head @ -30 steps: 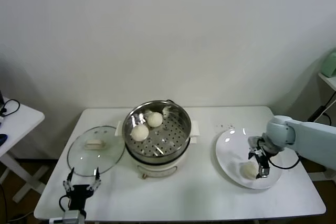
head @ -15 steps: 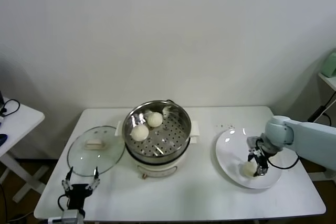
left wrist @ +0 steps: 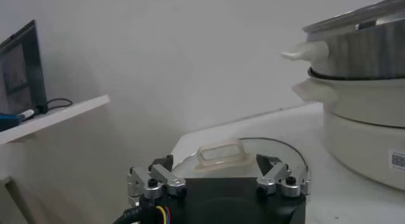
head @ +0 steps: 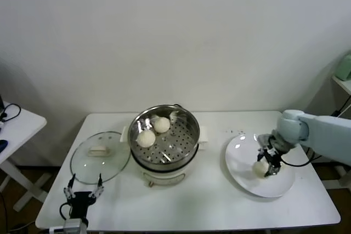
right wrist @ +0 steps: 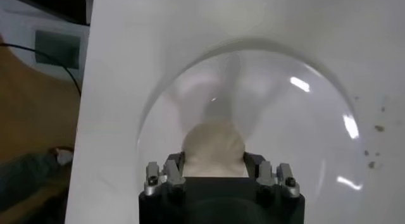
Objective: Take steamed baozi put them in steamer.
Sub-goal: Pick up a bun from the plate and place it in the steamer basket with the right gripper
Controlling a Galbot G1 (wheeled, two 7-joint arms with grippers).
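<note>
- The right gripper (head: pixel 267 166) is seen at the right of the head view, above the white plate (head: pixel 241 175), its fingers (right wrist: pixel 166 174) closed on a steamed baozi (head: pixel 260 168).
- In the right wrist view, that bun (right wrist: pixel 213 147) is pressed between both fingers, with the plate (right wrist: pixel 297 111) beneath it.
- Two more baozi (head: pixel 146 138) (head: pixel 161 125) are found on the perforated tray of the steamer (head: pixel 186 119), at the frame's centre.
- The glass lid (head: pixel 88 163) is laid flat on the table (head: pixel 208 206), left of the steamer.
- The left gripper (head: pixel 84 192) is parked at the lower left near the table edge, its fingers (left wrist: pixel 152 181) spread wide and holding nothing.
</note>
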